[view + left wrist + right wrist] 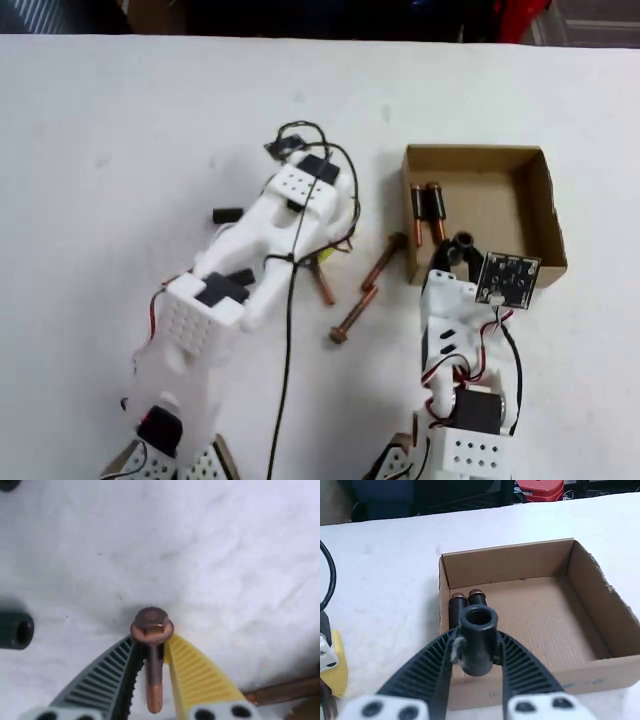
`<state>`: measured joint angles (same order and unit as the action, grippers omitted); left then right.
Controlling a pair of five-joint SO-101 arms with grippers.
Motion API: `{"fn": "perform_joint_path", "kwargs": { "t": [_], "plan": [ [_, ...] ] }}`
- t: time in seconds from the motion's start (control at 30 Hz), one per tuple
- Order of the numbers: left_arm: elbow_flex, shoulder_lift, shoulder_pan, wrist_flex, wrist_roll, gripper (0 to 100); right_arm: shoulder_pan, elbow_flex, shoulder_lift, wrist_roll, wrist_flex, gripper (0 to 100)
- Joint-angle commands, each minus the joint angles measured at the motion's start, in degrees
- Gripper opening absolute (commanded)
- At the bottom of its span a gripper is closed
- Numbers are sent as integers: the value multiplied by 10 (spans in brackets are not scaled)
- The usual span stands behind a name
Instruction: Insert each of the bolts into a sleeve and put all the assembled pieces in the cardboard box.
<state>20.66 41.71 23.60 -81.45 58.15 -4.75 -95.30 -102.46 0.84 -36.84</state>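
The cardboard box was seen just beyond the right fingers. These were clenched on a dark sleeve, held bore-forward above the box's near wall. Two assembled pieces lay past those fingertips, against a side wall. If the sleeve were let go here, it would probably be dropped into the box unfilled.

The left fingers were clamped on the shank of a copper bolt, its head just past their tips, low over the worktop. A round shank is poorly held in such a grip, so the bolt could be twisted or pushed back if it were met off-axis at the bore.

Loose bolts lay between the two sets of fingers. A spare sleeve lay off to one side of the left fingers, and either could be rolled away by a nudge.

The worktop was white, matte and faintly scuffed. Dark furniture and something red were seen beyond its far edge.
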Motion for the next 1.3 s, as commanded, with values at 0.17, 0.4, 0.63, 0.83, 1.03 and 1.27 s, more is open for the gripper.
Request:
{"fn": "perform_joint_path", "kwargs": {
  "t": [0.17, 0.4, 0.63, 0.83, 1.03, 1.27],
  "plan": [
    [23, -4, -13, -17, -98, 76, -3, -1, -7, 4, 15, 17],
    [37, 0, -25, -40, -314, 76, -2, -2, -7, 4, 15, 17],
    [34, 0, -35, -49, -417, 76, 1, -8, -7, 4, 19, 18],
    [40, -5, -35, -136, -491, 76, 12, -9, -7, 4, 19, 18],
    [40, -7, -55, -165, -502, 44, 90, -9, -7, -44, 18, 17],
    [33, -77, -53, -196, -522, 20, 146, -10, -7, -48, 18, 17]
  ]
}}
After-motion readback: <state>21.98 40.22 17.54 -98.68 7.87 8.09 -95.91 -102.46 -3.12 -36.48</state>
